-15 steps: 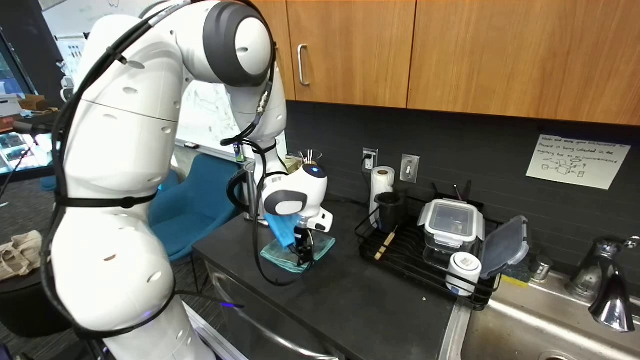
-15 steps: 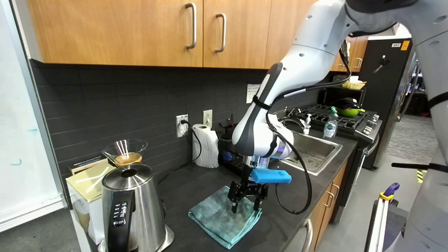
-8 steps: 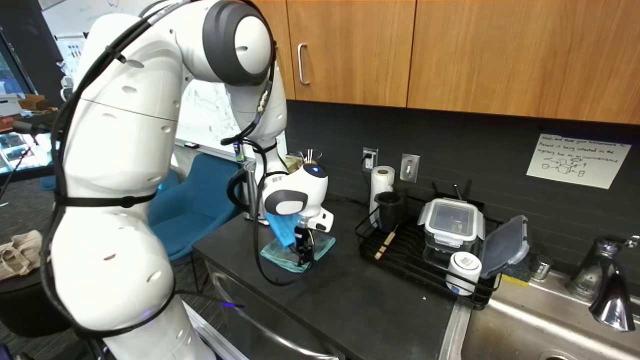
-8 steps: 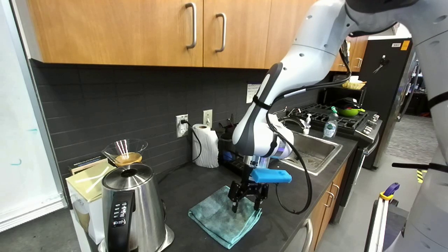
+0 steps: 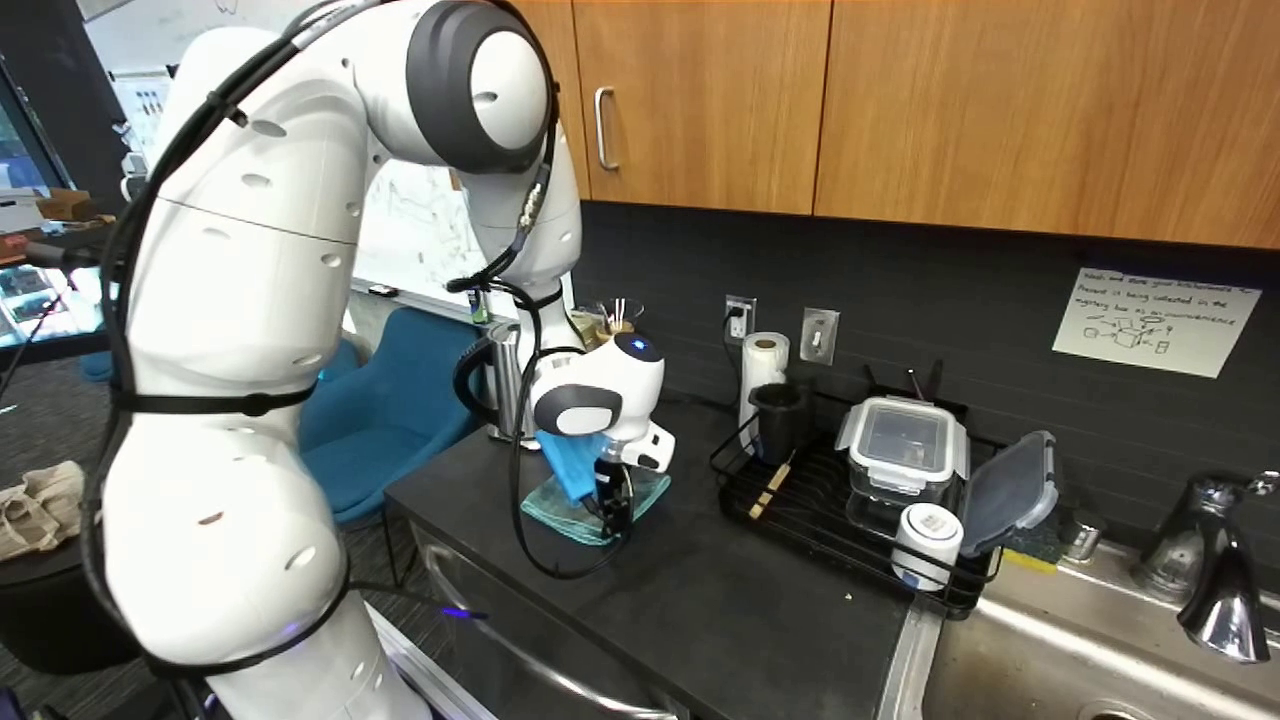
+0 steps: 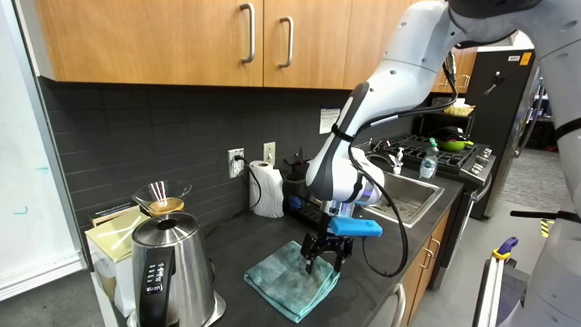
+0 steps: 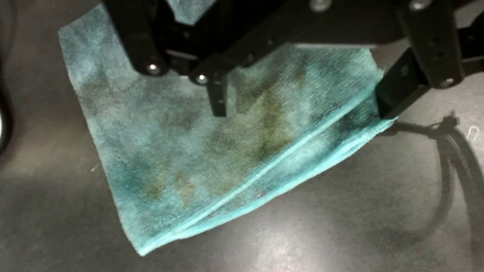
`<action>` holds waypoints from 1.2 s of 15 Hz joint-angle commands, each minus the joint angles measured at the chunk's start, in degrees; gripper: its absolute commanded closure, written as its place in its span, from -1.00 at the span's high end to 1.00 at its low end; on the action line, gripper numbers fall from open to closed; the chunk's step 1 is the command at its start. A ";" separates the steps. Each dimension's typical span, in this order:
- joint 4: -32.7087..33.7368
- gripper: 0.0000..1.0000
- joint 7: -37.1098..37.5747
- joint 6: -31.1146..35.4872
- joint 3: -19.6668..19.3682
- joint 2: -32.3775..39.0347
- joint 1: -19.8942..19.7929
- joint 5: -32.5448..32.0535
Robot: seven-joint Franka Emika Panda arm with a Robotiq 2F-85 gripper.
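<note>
A folded teal cloth (image 7: 170, 151) with brownish stains lies on the dark counter. Above it my black gripper (image 7: 306, 109) stands open in the wrist view, its fingers wide apart and only cloth and counter visible between them. One finger is over the middle of the cloth, the other over a corner by the folded edges. In an exterior view the gripper (image 6: 323, 267) hangs low over the cloth's right part (image 6: 286, 281); whether a fingertip touches it I cannot tell. In another exterior view the gripper (image 5: 613, 520) partly covers the cloth (image 5: 560, 515). A blue block (image 6: 355, 226) is fixed to the wrist.
A steel kettle (image 6: 181, 268) and a white box (image 6: 113, 254) stand left of the cloth. Paper towels (image 6: 266, 190) stand by the wall. A black dish rack (image 5: 820, 520) with containers sits beside the sink (image 5: 1040, 650). A cable (image 6: 401, 236) loops from the arm.
Over the last half second the gripper and forearm have shifted slightly to the right in both exterior views. The cloth lies as before, and the jaws have stayed open.
</note>
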 commanded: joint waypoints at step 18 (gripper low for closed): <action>2.35 1.00 0.06 -0.30 -0.17 3.66 -1.36 -0.23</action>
